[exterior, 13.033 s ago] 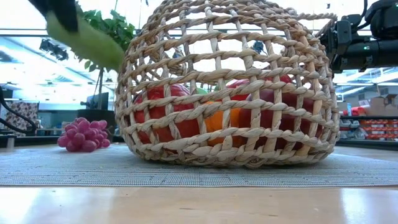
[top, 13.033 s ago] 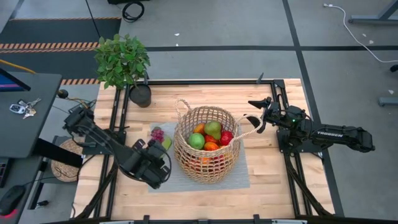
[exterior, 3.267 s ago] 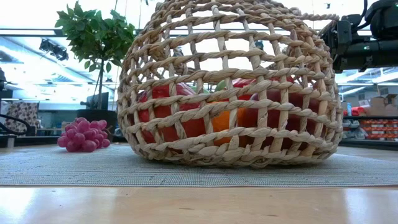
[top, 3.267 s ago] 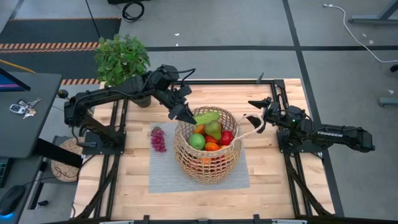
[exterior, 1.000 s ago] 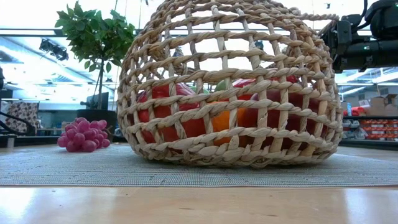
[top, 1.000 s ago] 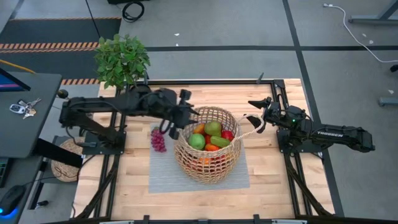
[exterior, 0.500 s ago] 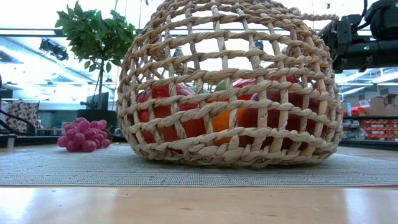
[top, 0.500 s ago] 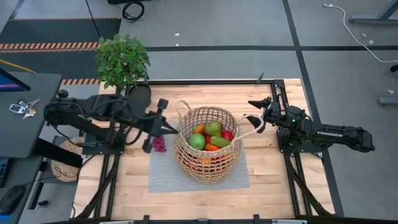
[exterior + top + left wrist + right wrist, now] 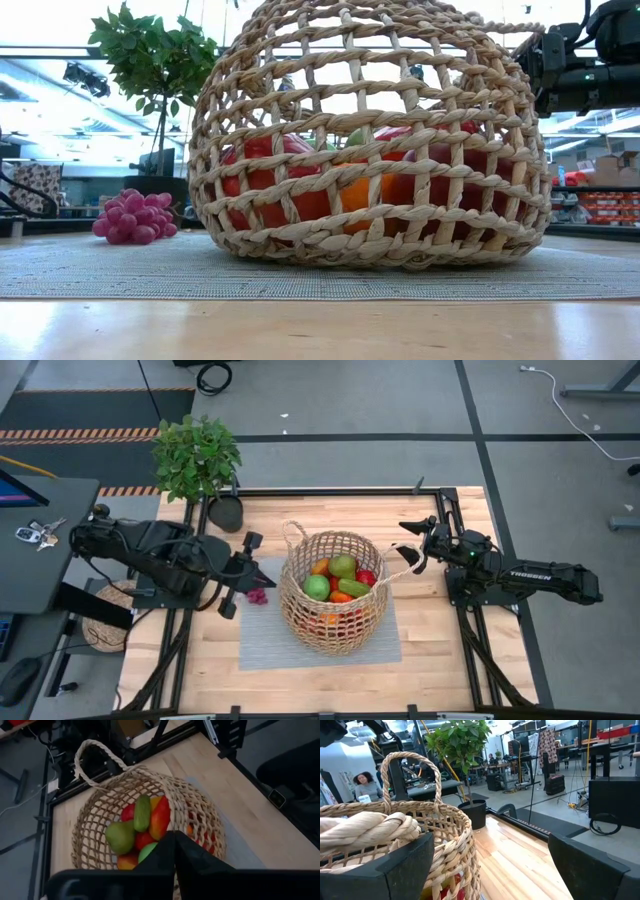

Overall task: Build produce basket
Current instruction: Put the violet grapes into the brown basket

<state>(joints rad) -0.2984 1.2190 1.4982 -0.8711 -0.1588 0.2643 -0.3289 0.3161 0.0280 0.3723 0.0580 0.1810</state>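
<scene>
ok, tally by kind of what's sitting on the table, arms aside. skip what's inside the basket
tan open-weave wicker basket: 1
purple grape bunch, on the mat outside the basket: 1
leafy green plant in a black pot, at the table's corner: 1
grey woven mat: 1
Total: 4

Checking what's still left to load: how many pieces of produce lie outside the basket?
1: the purple grapes lie on the grey mat, on the potted-plant side of the basket. From above, the left claw partly covers them; anything behind the basket could be hidden.
</scene>
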